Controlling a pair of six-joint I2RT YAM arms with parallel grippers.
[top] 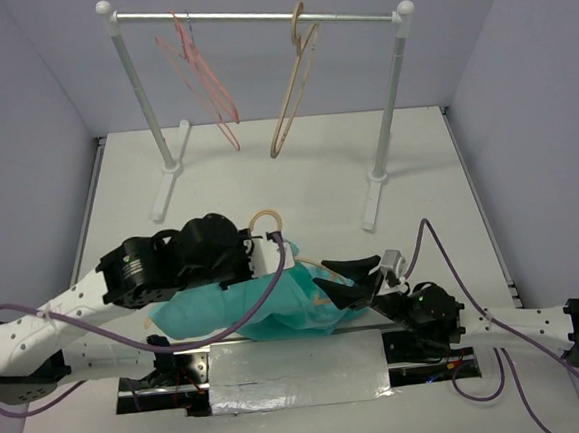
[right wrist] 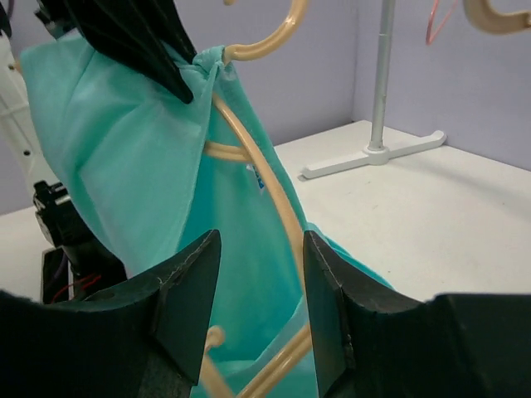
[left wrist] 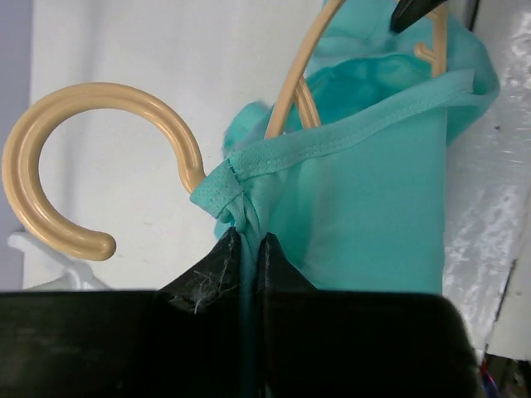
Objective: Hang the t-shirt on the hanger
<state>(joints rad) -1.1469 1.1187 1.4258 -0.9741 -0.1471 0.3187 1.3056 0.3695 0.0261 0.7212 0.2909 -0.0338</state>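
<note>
The teal t-shirt [top: 267,309] lies bunched between the two arms, partly pulled over the cream hanger. The hanger's hook [top: 267,218] sticks out at the shirt's far side. My left gripper [top: 275,246] is shut on the shirt's hemmed neck edge [left wrist: 249,178], right beside the hook [left wrist: 83,166]. A hanger arm [left wrist: 294,83] runs into the shirt opening. My right gripper [top: 338,281] is open. Its jaws straddle a hanger arm [right wrist: 278,199] and the shirt [right wrist: 124,166] without gripping them. The left gripper's fingers [right wrist: 124,33] show at the top of the right wrist view.
A white clothes rack [top: 254,17] stands at the back with thin pink hangers [top: 198,73] and a darker tan hanger [top: 294,86]. Its foot [right wrist: 373,153] shows behind the shirt. A silver-taped board [top: 297,371] lies at the near edge between the arm bases.
</note>
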